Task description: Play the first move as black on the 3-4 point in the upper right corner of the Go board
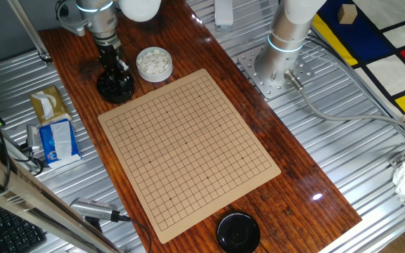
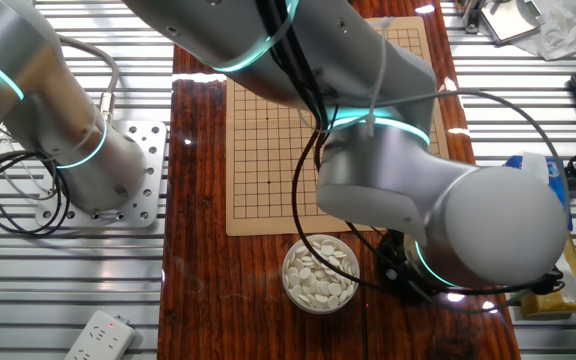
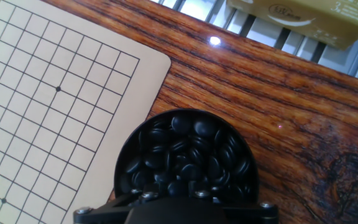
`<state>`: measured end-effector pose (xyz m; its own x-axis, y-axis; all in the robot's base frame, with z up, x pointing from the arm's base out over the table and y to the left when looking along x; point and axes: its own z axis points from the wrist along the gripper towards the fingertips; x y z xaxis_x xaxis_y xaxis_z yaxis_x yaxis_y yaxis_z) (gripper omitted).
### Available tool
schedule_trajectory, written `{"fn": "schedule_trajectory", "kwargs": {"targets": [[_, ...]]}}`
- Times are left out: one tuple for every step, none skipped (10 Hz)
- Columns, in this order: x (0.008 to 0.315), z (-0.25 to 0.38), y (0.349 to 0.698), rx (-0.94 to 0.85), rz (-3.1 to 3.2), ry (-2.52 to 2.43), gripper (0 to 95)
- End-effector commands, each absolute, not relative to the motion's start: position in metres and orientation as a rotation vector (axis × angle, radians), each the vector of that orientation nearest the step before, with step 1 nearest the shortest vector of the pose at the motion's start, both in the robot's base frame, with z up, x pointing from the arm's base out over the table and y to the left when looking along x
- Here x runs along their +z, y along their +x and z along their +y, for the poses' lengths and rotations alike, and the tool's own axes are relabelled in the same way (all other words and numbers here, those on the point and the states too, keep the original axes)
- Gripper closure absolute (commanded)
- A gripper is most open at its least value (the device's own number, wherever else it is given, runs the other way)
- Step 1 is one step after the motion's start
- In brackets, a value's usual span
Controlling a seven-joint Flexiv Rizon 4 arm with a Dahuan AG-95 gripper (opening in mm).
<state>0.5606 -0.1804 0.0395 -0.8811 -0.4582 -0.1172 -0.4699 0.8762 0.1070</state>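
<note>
directly below end effector (image 1: 113, 67), bowl (image 3: 185, 158) of black stones (image 3: 188, 152), gripper partly open

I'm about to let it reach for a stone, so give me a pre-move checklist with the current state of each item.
1. Gripper above the bowl of black stones: ok.
2. Bowl holds black stones and stands uncovered: ok.
3. Go board has no stones on it in the fixed view from the far side: ok.
4. Bowl of white stones stands apart, beside the black one: ok.
5. Gripper open or shut: partly open.
6. Stone already held: cannot tell.
</note>
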Motion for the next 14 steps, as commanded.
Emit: {"fn": "schedule_trajectory", "kwargs": {"targets": [[0.0394,-0.1803,0.5601,0.204,2.955,-0.736,76.0],[0.0394,-0.1803,0.5601,0.203,2.954,-0.735,76.0],[0.0394,-0.1803,0.5601,0.201,2.954,-0.731,76.0],[0.0392,-0.1802,0.5601,0.201,2.954,-0.729,76.0],[0.0391,-0.1802,0.5601,0.2,2.955,-0.728,76.0],[0.0391,-0.1802,0.5601,0.189,2.957,-0.726,76.0],[0.0391,-0.1802,0.5601,0.187,2.957,-0.726,76.0],[0.0391,-0.1802,0.5601,0.187,2.956,-0.727,76.0],[0.0391,-0.1802,0.5601,0.186,2.956,-0.727,76.0],[0.0391,-0.1802,0.5601,0.182,2.957,-0.728,76.0],[0.0391,-0.1802,0.5601,0.179,2.958,-0.728,76.0],[0.0391,-0.1802,0.5601,0.174,2.96,-0.727,76.0],[0.0391,-0.1802,0.5601,0.173,2.96,-0.727,76.0],[0.039,-0.1802,0.5601,0.171,2.96,-0.726,76.0]]}}
